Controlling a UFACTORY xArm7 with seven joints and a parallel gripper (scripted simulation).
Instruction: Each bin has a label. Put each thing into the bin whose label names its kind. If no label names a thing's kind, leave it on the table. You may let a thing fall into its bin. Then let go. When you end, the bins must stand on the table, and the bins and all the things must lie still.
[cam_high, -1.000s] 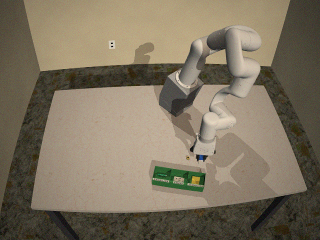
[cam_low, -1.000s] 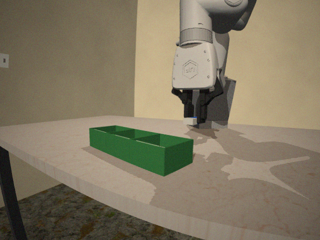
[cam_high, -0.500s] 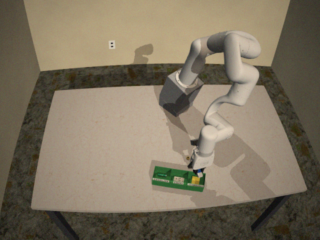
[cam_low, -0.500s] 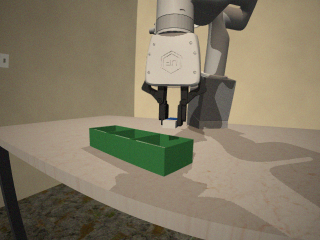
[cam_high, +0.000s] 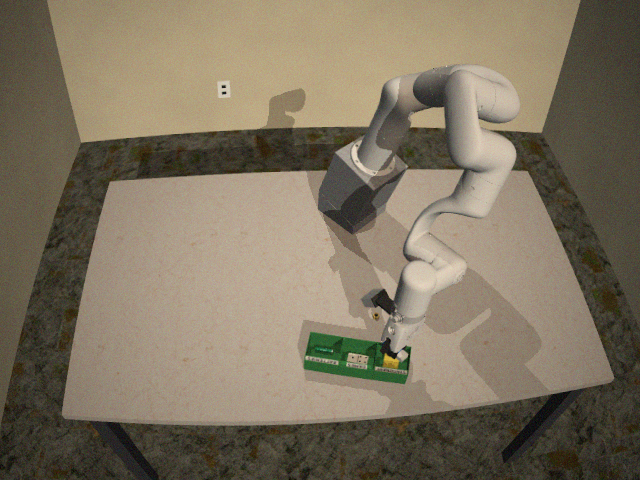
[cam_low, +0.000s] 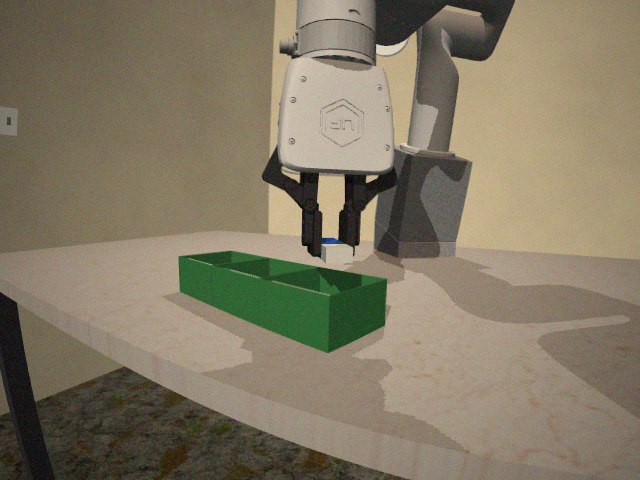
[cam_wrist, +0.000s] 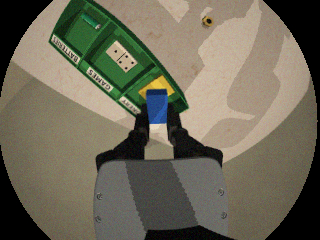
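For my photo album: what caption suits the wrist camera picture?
Gripper clamps a blue-and-white block above the green bin tray's end compartment.
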